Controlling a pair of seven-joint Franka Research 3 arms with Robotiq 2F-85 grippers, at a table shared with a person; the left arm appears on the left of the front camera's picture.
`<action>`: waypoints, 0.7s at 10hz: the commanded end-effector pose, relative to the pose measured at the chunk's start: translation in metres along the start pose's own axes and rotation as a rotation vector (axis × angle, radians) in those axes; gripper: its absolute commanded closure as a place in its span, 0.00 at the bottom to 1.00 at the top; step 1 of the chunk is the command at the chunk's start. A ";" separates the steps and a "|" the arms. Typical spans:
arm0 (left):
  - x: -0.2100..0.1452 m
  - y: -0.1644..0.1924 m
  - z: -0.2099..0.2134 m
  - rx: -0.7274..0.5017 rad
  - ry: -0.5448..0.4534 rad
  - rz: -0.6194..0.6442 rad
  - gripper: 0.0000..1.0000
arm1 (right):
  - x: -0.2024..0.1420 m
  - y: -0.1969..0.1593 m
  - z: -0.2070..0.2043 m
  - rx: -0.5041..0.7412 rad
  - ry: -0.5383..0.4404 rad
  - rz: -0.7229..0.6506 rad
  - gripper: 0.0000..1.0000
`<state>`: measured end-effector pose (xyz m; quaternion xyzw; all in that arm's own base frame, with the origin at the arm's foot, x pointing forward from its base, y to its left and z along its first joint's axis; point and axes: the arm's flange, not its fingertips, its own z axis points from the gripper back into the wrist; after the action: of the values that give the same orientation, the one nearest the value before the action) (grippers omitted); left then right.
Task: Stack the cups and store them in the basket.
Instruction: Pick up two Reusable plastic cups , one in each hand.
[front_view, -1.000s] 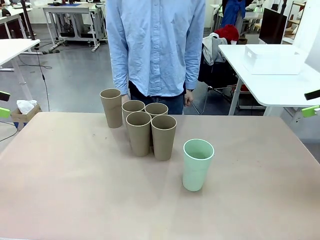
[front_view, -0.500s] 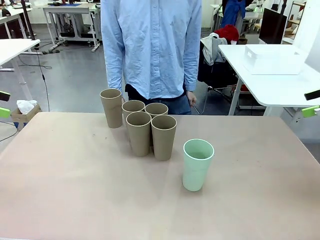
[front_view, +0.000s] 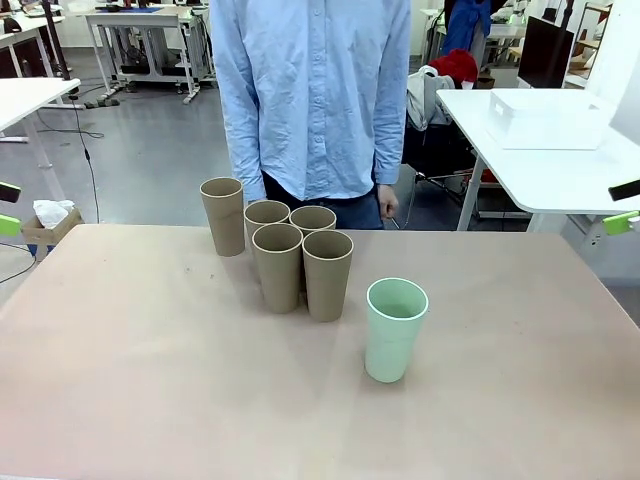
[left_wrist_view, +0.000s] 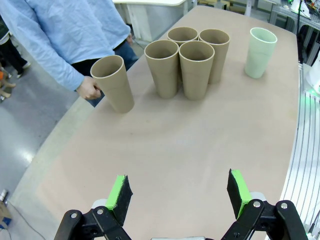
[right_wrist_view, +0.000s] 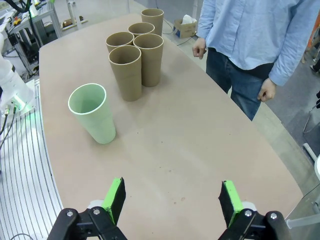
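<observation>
Six cups are standing unstacked on the worktop (front_view: 130, 380), while the left gripper (left_wrist_view: 179, 192) and right gripper (right_wrist_view: 172, 200) are hovering with jaws spread wide and empty.
Four brown cups (front_view: 328, 275) are crowding together towards the far edge, a fifth brown cup (front_view: 223, 215) is standing just to their left, and the mint cup (front_view: 395, 330) is sitting apart, nearer the robot. A jaw reaching into that tight cluster is risking toppling the tall neighbours.

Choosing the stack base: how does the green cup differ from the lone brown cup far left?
The green cup is pale mint; the lone brown cup is matte tan. The green cup stands nearer the robot, right of middle; the brown cup stands at the far edge, left. Both are upright, empty, tapered, handleless.
</observation>
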<state>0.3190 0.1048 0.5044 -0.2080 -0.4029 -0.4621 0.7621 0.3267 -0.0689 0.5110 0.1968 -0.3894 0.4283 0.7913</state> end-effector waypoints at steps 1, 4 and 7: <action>0.000 0.001 0.001 -0.002 -0.008 -0.012 0.00 | 0.000 -0.002 0.000 0.005 -0.021 0.012 0.00; 0.000 0.001 0.001 -0.002 -0.008 -0.012 0.00 | 0.000 -0.002 0.000 0.005 -0.021 0.012 0.00; 0.025 0.051 -0.034 -0.108 0.028 -0.003 0.00 | 0.019 -0.025 -0.043 0.111 0.029 0.046 0.00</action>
<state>0.3449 0.0957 0.5022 -0.2224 -0.3800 -0.4732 0.7631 0.3413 -0.0540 0.5030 0.2071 -0.3657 0.4446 0.7910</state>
